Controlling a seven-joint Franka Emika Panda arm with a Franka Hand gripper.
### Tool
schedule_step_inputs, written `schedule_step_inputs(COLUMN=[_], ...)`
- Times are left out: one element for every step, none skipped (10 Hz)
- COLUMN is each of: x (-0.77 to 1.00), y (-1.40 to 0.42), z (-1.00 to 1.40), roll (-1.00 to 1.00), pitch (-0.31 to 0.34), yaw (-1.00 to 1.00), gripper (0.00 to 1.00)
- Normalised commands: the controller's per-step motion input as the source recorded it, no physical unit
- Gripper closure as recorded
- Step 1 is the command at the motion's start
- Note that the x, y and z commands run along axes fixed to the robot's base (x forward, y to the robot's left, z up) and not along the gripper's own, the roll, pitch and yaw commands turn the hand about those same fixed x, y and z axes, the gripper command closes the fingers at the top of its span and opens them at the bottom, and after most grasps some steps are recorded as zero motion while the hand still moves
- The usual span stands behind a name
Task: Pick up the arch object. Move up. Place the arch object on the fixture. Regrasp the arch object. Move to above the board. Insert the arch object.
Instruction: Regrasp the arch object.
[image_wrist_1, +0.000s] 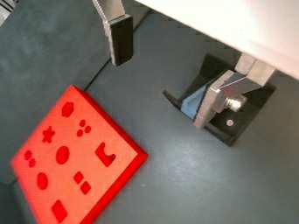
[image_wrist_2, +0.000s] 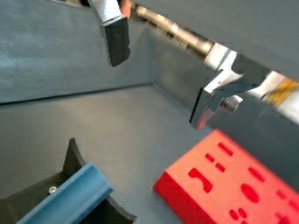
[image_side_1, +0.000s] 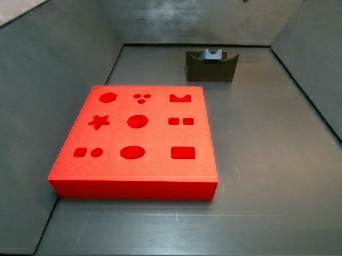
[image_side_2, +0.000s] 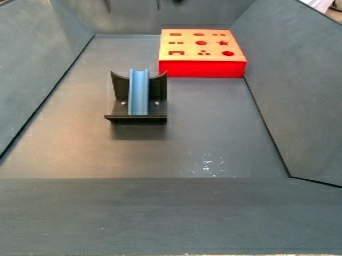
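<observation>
I see the arch piece (image_side_2: 138, 89) resting in the fixture (image_side_2: 136, 116) for regrasping; my tool (image_wrist_1: 176, 74) hangs above, open and empty.

grey floor (image_side_2: 201, 140) of the walled bin

the board (image_side_1: 136, 135) and the fixture (image_side_2: 135, 95) rest on it, well apart; the gripper (image_wrist_1: 176, 74) hangs above, spread.

Your two-finger silver gripper (image_wrist_1: 176, 66) hangs empty in both wrist views, flat plate fingers (image_wrist_2: 115, 39) spread wide apart, dark pads bare.
</observation>
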Motion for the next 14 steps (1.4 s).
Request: schedule_step_inputs(x=[-0.01, -0.02, -0.02, -0.02, -0.03, -0.02, -0.01, -0.01, -0.01, -0.01, 0.0, 0.01, 0.02, 0.04], y=[-0.08, -0.03, -0.04, -0.04, -0.03, -0.02, -0.02, -0.02, -0.02, -0.02, -0.02, -0.02, -0.02, -0.03], z=[0.02, 0.04, 0.02, 0.01, 0.02, 0.02, 0.0, 0.0, 0.0, 0.0, 0.0, 0.0, 0.0, -0.01], roll=[1.0, 1.0, 1.0, 1.0, 1.0, 1.0, 1.0, 1.0, 1.0, 1.0, 1.0, 1.0, 1.0, 1.0], pitch=[0.046, 0.047, 0.042, 0.039, 0.034, 0.029, 0.023, 0.021, 0.018, 0.021, 0.027, 0.03, 0.041, 0.051], yaw=[0.01, 0.01, 0.01, 0.01, 0.02, 0.02, 0.02, 0.02, 0.02, 0.02, 0.03, 0.03, 0.03, 0.04], gripper=[0.0, 0.0, 0.0, 0.0, 0.0, 0.0, 0.0, 0.0, 0.0, 0.0, 0.0, 0.0, 0.0, 0.0])
